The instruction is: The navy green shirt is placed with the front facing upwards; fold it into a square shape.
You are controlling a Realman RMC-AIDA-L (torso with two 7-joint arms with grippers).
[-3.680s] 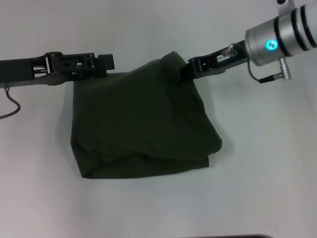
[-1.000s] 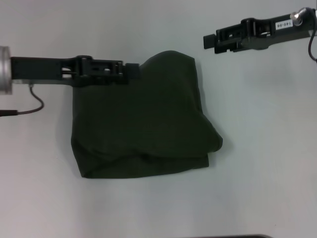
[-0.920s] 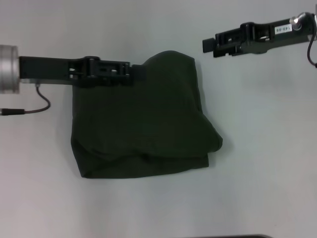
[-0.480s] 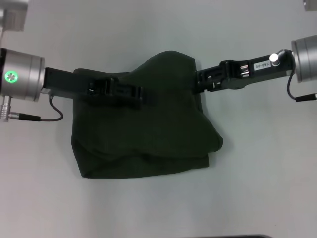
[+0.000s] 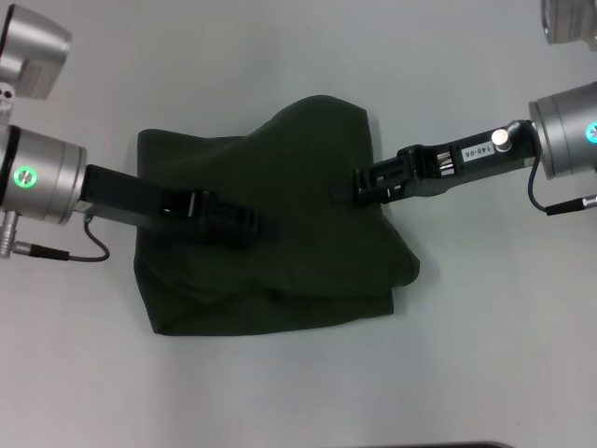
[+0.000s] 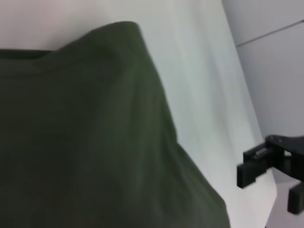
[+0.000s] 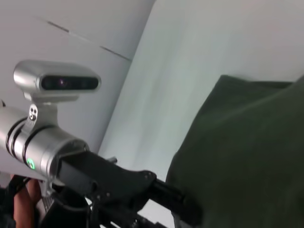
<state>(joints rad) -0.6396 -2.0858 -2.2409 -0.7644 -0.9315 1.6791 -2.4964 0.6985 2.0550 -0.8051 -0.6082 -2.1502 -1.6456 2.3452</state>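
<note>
Covering the middle of the white table (image 5: 485,355), the navy green shirt (image 5: 280,271) lies folded into a rumpled block, plain side up. Over its left half reaches the left gripper (image 5: 266,227), over its right edge the right gripper (image 5: 340,191); both pairs of jaws are partly open.

Left arm reaches in from table's left edge, left claw (image 5: 264,227) held above the shirt, angled toward centre. Right arm reaches from right edge, right claw (image 5: 340,192) held above the shirt, pointing inward. Fingers of both partly open.
</note>
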